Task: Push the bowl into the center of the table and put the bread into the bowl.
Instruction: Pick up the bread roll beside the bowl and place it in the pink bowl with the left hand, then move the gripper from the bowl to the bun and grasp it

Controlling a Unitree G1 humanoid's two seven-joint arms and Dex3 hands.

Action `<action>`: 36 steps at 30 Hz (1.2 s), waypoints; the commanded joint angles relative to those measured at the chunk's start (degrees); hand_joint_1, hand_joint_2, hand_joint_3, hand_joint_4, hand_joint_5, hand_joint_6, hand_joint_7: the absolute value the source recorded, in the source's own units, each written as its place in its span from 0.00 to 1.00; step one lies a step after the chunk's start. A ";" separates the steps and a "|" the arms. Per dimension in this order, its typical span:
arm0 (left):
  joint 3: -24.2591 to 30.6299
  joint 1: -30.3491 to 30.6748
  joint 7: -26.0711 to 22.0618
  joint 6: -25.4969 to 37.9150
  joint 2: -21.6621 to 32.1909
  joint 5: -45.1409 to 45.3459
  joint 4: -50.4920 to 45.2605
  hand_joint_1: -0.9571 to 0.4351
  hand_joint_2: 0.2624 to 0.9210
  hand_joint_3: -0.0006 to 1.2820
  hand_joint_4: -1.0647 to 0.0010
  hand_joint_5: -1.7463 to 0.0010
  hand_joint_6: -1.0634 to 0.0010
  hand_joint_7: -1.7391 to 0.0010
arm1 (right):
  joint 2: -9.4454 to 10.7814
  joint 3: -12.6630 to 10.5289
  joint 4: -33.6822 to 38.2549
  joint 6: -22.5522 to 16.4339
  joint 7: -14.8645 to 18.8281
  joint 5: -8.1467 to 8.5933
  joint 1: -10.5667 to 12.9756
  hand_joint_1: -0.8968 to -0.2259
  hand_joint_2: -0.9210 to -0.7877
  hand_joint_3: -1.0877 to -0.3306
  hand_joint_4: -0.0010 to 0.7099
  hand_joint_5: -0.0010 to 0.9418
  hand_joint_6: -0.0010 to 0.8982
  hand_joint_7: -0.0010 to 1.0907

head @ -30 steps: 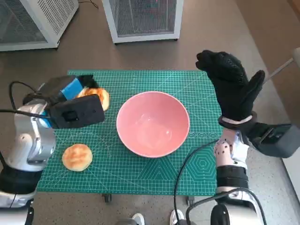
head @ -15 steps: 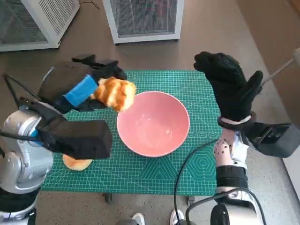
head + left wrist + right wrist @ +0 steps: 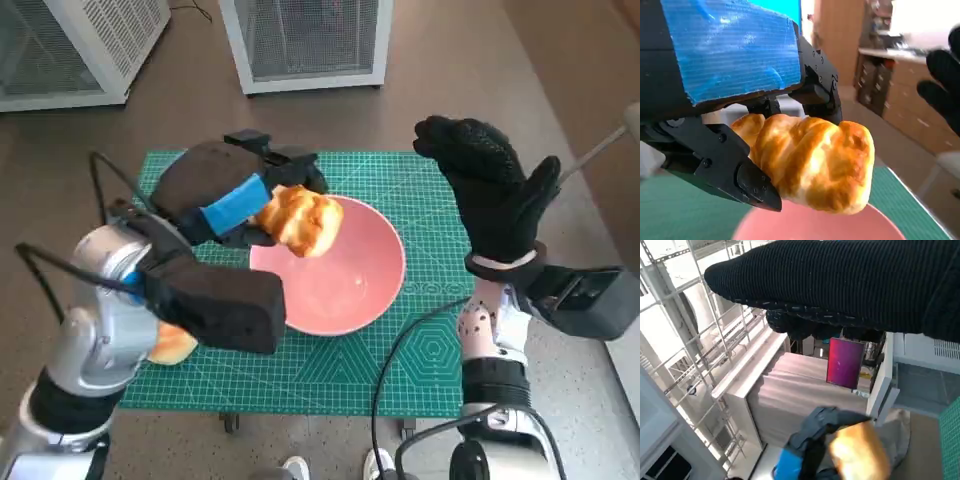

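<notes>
The pink bowl [image 3: 345, 280] stands in the middle of the green mat [image 3: 420, 340]. My left hand [image 3: 230, 195] holds a golden twisted bread [image 3: 300, 220] in the air over the bowl's far-left rim; the same bread [image 3: 812, 162] fills the left wrist view above the bowl's pink rim [image 3: 810, 227]. A second, round bread [image 3: 172, 343] lies on the mat at the left, mostly hidden behind my left forearm. My right hand [image 3: 495, 190] is raised beside the bowl's right side, fingers spread, holding nothing. In the right wrist view, the left hand [image 3: 807, 445] and bread [image 3: 860, 452] show.
Two white mesh-fronted cabinets [image 3: 305, 40] stand on the floor beyond the table. A black cable [image 3: 400, 360] loops over the mat's front right corner. A dark box [image 3: 585, 300] sits on my right forearm near the table's right edge.
My left hand has lifted the twisted bread off the mat's left side and carried it right, to above the bowl's rim. The right hand has hardly moved.
</notes>
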 commanded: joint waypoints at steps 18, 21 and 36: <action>-0.25 -1.48 -11.27 11.09 0.14 1.29 -4.60 0.54 0.74 0.01 1.00 1.00 0.84 1.00 | -0.02 0.39 -0.71 0.43 -1.49 -0.37 2.20 0.55 0.00 0.80 0.47 0.00 0.54 0.00; 1.01 -1.12 -12.33 12.76 0.02 -0.75 -5.85 0.54 0.74 0.01 1.00 1.00 0.84 1.00 | 0.15 0.44 -0.44 0.28 -1.42 -0.36 2.15 0.55 0.00 0.80 0.47 0.00 0.54 0.00; 12.17 8.11 -16.26 18.92 7.88 -4.71 -22.72 0.56 0.75 0.01 1.00 1.00 0.82 0.99 | 1.11 1.05 -0.43 1.52 -0.62 0.65 2.34 0.54 0.00 0.81 0.47 0.00 0.55 0.00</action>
